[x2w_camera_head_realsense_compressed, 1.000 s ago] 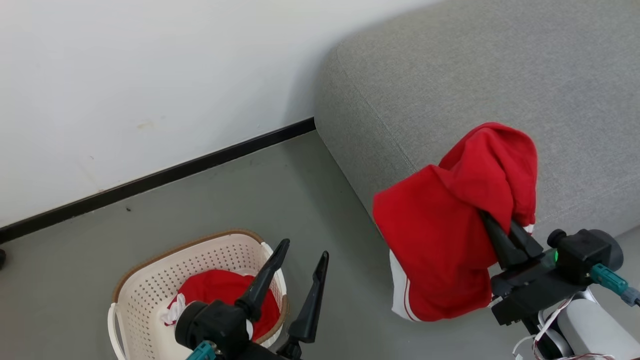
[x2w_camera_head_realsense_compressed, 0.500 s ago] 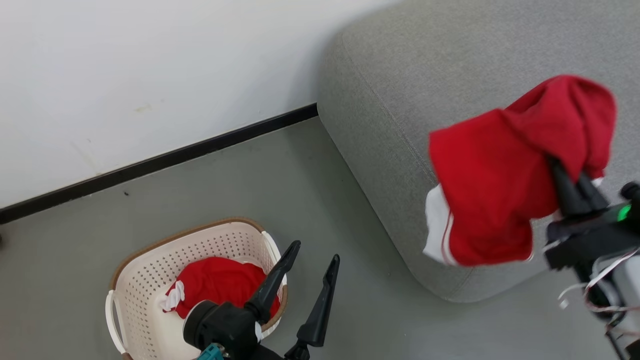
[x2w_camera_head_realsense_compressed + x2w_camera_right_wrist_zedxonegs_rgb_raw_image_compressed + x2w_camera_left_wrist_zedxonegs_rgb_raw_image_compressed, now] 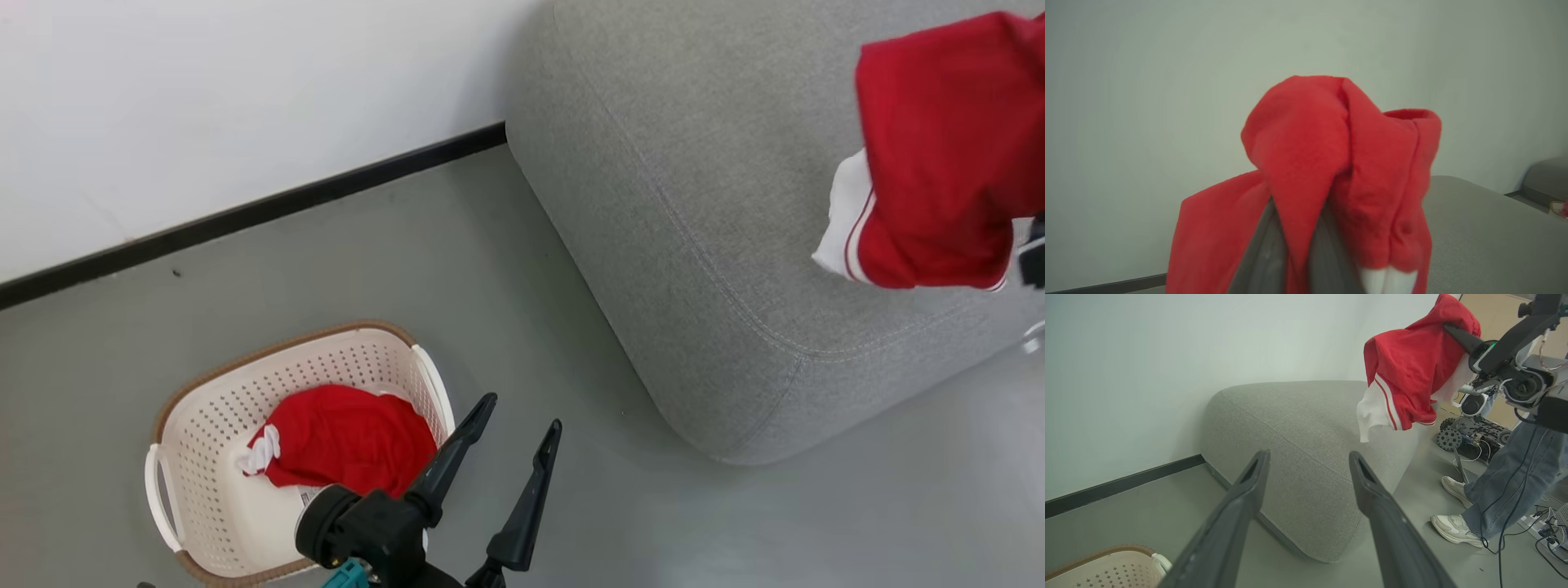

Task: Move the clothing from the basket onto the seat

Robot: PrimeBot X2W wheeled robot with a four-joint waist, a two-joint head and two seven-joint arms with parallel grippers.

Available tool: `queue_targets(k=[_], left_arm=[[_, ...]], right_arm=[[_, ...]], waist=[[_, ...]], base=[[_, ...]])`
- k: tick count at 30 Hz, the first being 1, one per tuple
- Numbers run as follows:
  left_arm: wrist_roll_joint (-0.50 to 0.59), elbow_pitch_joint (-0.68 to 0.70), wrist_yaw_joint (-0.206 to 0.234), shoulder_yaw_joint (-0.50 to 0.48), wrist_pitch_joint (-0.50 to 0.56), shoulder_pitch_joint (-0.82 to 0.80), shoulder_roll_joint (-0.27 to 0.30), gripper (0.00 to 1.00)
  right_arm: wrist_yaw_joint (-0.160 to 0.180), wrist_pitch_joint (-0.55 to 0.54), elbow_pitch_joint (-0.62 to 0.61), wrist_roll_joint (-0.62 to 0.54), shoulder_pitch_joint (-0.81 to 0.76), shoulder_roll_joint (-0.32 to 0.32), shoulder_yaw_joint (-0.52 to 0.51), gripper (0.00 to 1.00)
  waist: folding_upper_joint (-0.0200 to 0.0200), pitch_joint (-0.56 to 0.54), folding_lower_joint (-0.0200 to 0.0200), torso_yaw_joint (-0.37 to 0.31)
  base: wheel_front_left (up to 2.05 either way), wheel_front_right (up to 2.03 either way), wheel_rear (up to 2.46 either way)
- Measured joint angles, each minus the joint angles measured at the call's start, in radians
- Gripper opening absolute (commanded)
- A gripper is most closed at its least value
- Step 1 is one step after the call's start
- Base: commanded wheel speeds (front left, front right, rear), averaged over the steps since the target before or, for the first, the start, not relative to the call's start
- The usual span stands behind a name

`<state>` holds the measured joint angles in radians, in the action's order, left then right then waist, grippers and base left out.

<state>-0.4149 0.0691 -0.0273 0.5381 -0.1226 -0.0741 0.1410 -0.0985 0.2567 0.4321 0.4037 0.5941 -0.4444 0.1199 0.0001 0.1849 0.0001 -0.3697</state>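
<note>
Since a second ago my right jaws have carried the red garment (image 3: 939, 163) up and over the seat (image 3: 694, 163); they are closed tight on its fabric, which hangs above the grey cushion without touching it. My left jaws hold nothing, fingers (image 3: 1237, 506) spread wide near the basket (image 3: 326, 363) on the floor (image 3: 408, 269), where a second red garment (image 3: 343, 441) lies.

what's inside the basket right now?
One red garment with white trim, bunched on the basket bottom, plus part of a paper label beside it. Anything beneath the garment is covered; the left gripper hides part of the near rim.
</note>
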Motion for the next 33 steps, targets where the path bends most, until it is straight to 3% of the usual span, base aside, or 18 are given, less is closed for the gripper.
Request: queue_targets(k=[4,17,33], left_arm=[[0.012,0.029,0.001,-0.003,0.032,-0.002,0.023,1.0],[0.039,0.094,0.02,-0.04,0.102,-0.029,0.079,1.0],[0.059,0.152,0.038,-0.084,0.163,-0.053,0.144,1.0]], right_arm=[[-0.007,0.0,0.078,0.023,0.105,-0.029,-0.047,0.0],[-0.007,0.0,0.263,0.068,0.343,-0.031,-0.126,0.0],[-0.008,0.0,0.422,0.073,0.498,-0.064,-0.209,0.0]], waist=[[0.0,0.05,0.0,-0.001],[0.0001,0.219,0.0,0.003],[0.0002,0.409,0.0001,0.012]], base=[[0.0,0.0,0.0],[0.0,0.0,0.0],[0.0,0.0,0.0]])
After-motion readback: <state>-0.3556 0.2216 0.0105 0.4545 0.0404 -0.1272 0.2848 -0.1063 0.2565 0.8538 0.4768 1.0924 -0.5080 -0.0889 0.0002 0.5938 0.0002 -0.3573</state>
